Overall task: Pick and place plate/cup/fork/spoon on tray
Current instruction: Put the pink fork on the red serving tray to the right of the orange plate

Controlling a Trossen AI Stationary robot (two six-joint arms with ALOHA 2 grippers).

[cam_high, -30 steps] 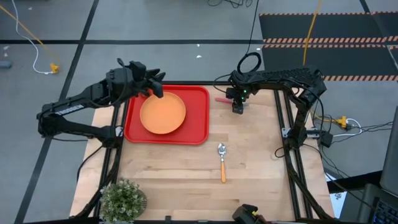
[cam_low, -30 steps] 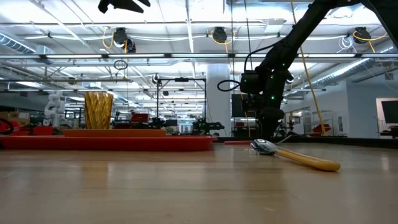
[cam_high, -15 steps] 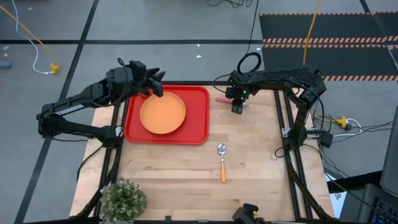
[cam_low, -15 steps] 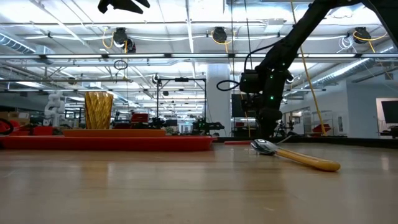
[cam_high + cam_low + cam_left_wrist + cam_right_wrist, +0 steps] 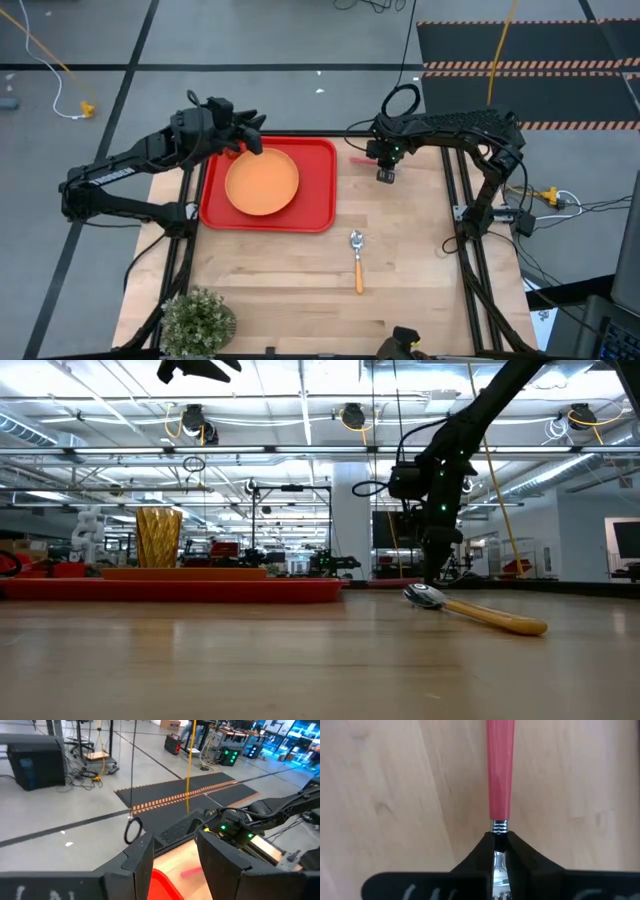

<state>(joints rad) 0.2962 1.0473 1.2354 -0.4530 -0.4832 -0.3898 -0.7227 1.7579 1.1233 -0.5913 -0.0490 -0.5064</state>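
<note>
The red tray (image 5: 320, 195) lies at the table's far left with the orange plate (image 5: 262, 181) on it. In the low view the amber cup (image 5: 159, 537) stands upright on the tray; from above my left arm hides it. My left gripper (image 5: 252, 137) hangs open high over the tray's far left corner, nothing between its fingers (image 5: 145, 855). The fork (image 5: 358, 158), pink handle toward the tray, is at the far middle with my right gripper (image 5: 384, 177) shut on it. The spoon (image 5: 356, 258) lies on the wood at mid-table, bowl toward the far edge. My right gripper pinches the fork's silver neck (image 5: 499, 827), just below the pink handle, between its two fingers (image 5: 475, 855). The fingers come from above, pointing down, and lie across the fork. The handle (image 5: 385, 582) reaches out level toward the tray, just off the tabletop.
A potted green plant (image 5: 198, 320) stands at the near left corner. Bare wood stretches between the tray's near rim, the spoon and the near edge. The tray's right strip beside the plate is bare.
My right gripper has drawn its fingers together on the fork's neck, then risen a little and shifted slightly toward the table's right edge. The fork's pink handle has come up off the wood with it.
</note>
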